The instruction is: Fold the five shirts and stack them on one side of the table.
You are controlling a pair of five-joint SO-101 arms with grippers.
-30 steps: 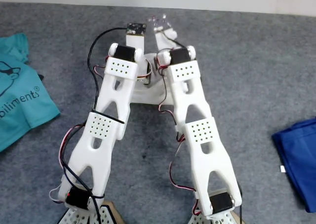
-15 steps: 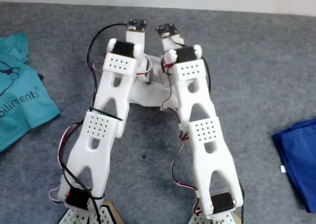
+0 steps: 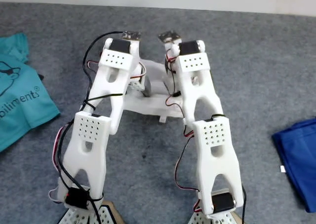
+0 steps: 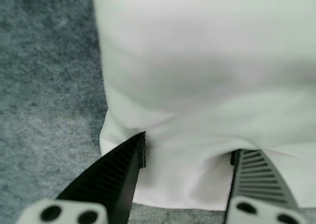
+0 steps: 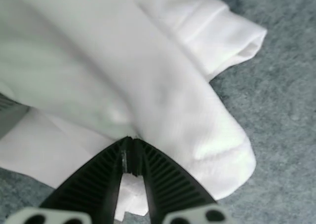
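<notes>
A: Which step is in hand?

B: Folding the white shirt [image 4: 207,61], I'd say. It lies bunched mid-counter [image 3: 256,61], beneath both arms. The right hand [image 5: 132,160] is clenched on a pinch of its cloth. The left hand [image 4: 187,179] is released, jaws spread astride a doubled edge.

A: And next?

B: Probably the left hand needs to close on that edge, so both can carry the fold over evenly. The teal shirt [image 3: 19,100] and blue shirt [image 3: 298,160] lie at opposite sides, not yet stacked.
</notes>
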